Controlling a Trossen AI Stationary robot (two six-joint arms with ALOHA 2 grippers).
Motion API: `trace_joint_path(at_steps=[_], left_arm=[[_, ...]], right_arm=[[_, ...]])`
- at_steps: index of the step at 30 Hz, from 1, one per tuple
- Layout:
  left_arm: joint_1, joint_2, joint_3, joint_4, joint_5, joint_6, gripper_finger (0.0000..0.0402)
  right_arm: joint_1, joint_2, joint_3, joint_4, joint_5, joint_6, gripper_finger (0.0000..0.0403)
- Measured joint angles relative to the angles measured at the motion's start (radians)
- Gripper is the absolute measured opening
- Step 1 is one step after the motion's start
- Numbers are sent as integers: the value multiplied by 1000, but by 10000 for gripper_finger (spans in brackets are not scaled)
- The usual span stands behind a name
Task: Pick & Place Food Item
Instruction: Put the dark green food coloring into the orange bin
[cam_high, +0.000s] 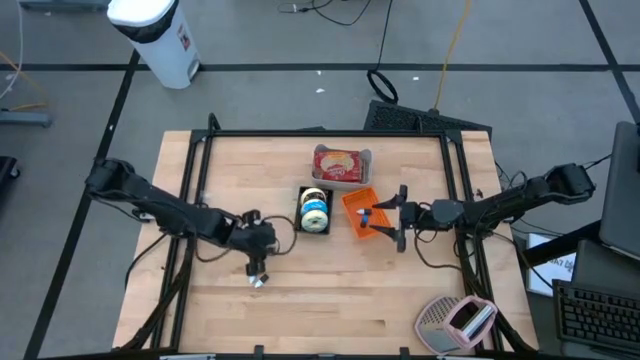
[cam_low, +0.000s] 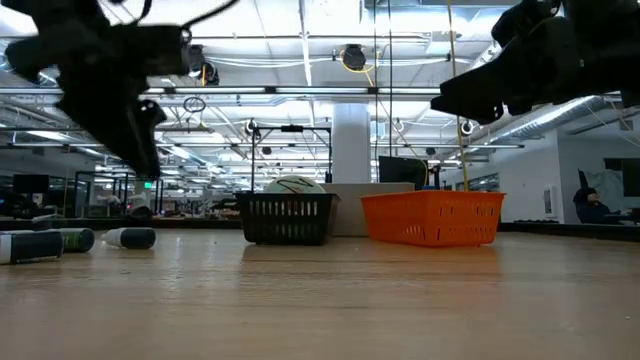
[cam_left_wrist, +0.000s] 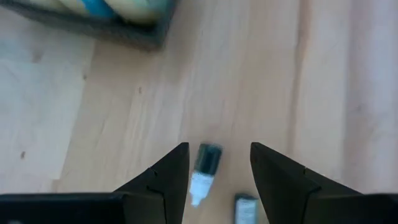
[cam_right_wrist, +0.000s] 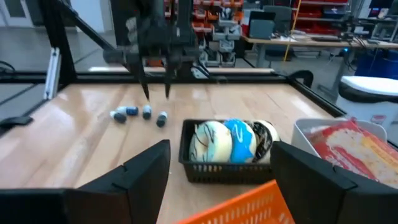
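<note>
While the left hand (cam_high: 257, 272) hangs open over small bottles (cam_left_wrist: 204, 168), right hand (cam_high: 388, 222) gapes — both empty.

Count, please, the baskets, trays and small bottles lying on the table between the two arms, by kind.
Baskets: 2, the black basket and the orange basket
Trays: 1, the grey tray
Small bottles: 4
Total: 7
</note>
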Motion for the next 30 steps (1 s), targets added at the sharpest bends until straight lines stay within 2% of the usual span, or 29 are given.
trace_joint_path(at_steps=[10, 20, 23, 28, 30], left_arm=[[-2, 220, 0, 1, 8, 23, 173], [0, 262, 3, 5, 7, 22, 168], [0, 262, 2, 8, 10, 37, 140], [-1, 263, 2, 8, 16, 50, 63], [-1, 263, 2, 7, 12, 67, 52]], right_arm=[[30, 1, 0, 12, 0, 0, 254], [33, 1, 0, 14, 1, -9, 253], [33, 1, 0, 15, 0, -6, 253], [33, 1, 0, 14, 0, 5, 253], [33, 1, 0, 5, 0, 5, 253]])
